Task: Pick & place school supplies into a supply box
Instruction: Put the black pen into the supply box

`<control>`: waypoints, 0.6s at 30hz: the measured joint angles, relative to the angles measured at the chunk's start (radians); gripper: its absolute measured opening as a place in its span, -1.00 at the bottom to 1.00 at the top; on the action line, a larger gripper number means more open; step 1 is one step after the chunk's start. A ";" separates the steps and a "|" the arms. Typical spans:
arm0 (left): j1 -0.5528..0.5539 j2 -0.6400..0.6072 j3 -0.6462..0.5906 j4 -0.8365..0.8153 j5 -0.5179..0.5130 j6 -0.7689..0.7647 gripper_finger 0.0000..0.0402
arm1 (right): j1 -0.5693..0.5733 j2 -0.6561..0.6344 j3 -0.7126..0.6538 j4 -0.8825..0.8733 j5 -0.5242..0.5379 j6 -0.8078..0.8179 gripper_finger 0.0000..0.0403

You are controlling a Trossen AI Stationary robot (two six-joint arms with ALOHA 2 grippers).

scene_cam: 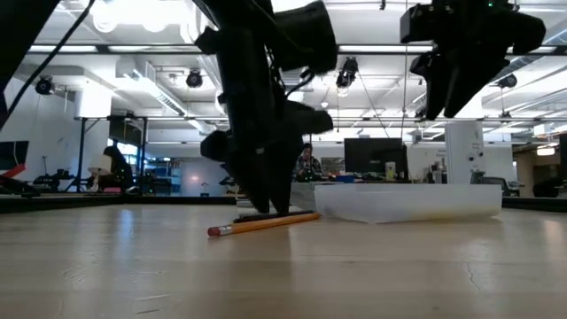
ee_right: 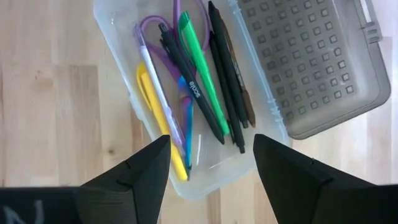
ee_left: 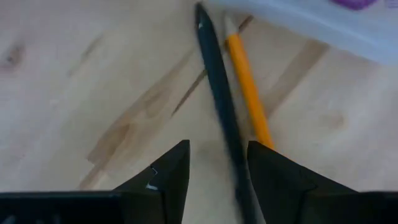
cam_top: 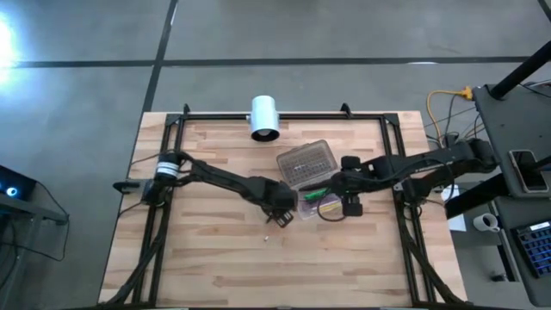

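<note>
Dark pen (ee_left: 219, 106) | between left end effector (ee_left: 217, 171) fingers | beside orange pencil (ee_left: 249, 93)

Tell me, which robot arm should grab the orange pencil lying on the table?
The left. Its open gripper is down at the table with a dark pencil between its fingers and the orange pencil right alongside. The right gripper hovers open above the supply box.
</note>
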 joint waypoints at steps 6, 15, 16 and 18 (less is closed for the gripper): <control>0.019 0.000 -0.027 0.012 0.024 -0.053 -0.28 | 0.020 -0.006 -0.017 0.008 0.004 -0.003 0.11; 0.019 -0.002 -0.030 0.016 0.021 -0.018 -0.28 | 0.020 0.026 0.004 0.030 0.007 -0.025 0.11; 0.019 0.001 -0.034 0.018 0.021 -0.010 -0.28 | 0.020 0.033 0.009 0.035 0.007 -0.025 0.11; 0.019 0.003 -0.047 0.018 0.016 0.004 -0.31 | 0.020 0.048 0.023 0.042 0.008 -0.025 0.11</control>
